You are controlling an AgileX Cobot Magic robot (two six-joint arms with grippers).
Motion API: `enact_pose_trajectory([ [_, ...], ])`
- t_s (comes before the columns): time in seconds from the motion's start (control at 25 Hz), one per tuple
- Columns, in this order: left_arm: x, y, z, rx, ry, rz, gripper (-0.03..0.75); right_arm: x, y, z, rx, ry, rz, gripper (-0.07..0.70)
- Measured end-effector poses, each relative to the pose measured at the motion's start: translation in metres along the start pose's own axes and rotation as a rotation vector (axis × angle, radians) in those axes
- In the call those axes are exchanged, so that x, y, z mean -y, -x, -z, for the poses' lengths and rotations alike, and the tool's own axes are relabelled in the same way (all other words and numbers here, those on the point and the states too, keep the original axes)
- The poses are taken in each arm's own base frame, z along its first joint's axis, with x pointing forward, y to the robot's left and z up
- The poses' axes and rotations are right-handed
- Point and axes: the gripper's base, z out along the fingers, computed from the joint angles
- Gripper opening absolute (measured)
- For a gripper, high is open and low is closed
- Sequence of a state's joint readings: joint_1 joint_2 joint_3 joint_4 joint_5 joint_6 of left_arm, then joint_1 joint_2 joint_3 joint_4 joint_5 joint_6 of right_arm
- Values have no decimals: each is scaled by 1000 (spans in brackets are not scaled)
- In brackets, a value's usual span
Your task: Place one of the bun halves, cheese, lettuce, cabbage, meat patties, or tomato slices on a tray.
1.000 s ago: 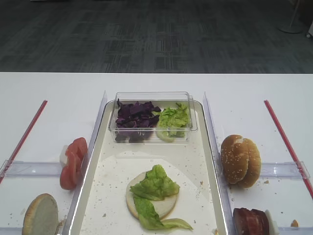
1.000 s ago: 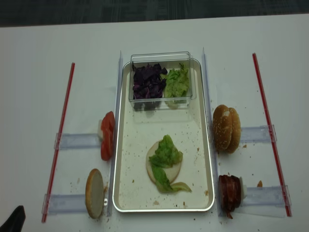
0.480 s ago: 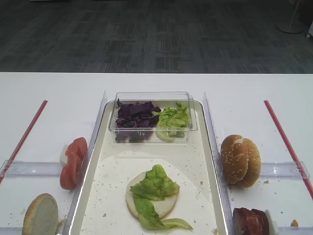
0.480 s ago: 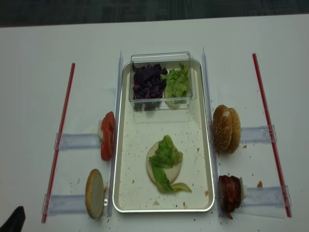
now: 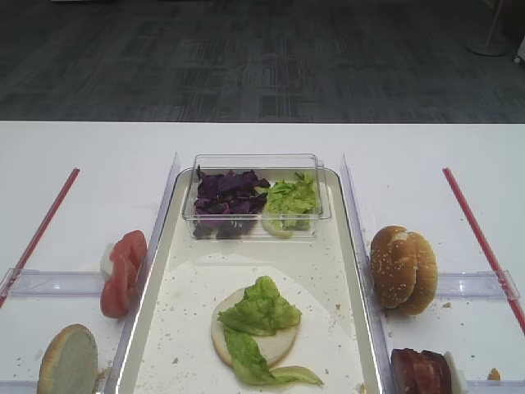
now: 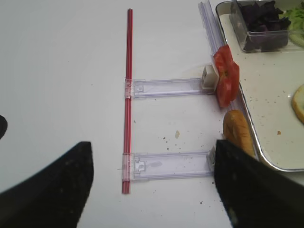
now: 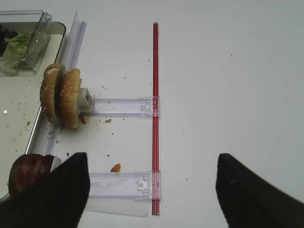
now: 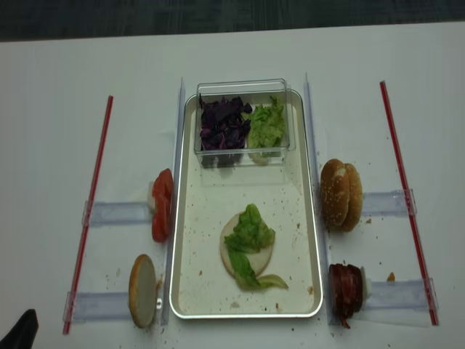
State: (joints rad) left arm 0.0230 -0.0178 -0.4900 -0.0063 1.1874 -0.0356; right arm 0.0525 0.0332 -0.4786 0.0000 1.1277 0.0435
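The cream tray (image 5: 316, 263) (image 8: 211, 211) holds a flat pale bun half (image 5: 277, 346) (image 8: 264, 254) with a lettuce leaf (image 5: 261, 312) (image 8: 251, 234) lying on it. Tomato slices (image 5: 121, 271) (image 6: 225, 80) stand on edge left of the tray, with another bun half (image 5: 70, 361) (image 6: 236, 133) nearer the front. Sesame bun halves (image 5: 402, 269) (image 7: 61, 95) and meat patties (image 5: 420, 369) (image 7: 28, 171) stand on the right. My left gripper (image 6: 152, 185) hangs open above the left holder strip. My right gripper (image 7: 152, 190) hangs open above the right one. No cheese shows.
A clear tub (image 5: 254, 162) at the tray's far end holds purple cabbage (image 5: 225, 193) and loose lettuce (image 5: 289, 197). Red rods (image 7: 155, 95) (image 6: 128, 95) and clear holder strips (image 7: 121, 107) (image 6: 166, 87) lie on the white table on both sides.
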Motion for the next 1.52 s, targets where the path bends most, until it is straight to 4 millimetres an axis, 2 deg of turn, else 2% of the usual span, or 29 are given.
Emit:
enact_pose_trajectory([
  [0.2, 0, 0, 0, 0, 0, 0, 490, 0, -4, 6, 46, 2, 0, 571],
  [1.52, 0, 0, 0, 0, 0, 0, 490, 0, -4, 6, 44, 0, 1, 571],
])
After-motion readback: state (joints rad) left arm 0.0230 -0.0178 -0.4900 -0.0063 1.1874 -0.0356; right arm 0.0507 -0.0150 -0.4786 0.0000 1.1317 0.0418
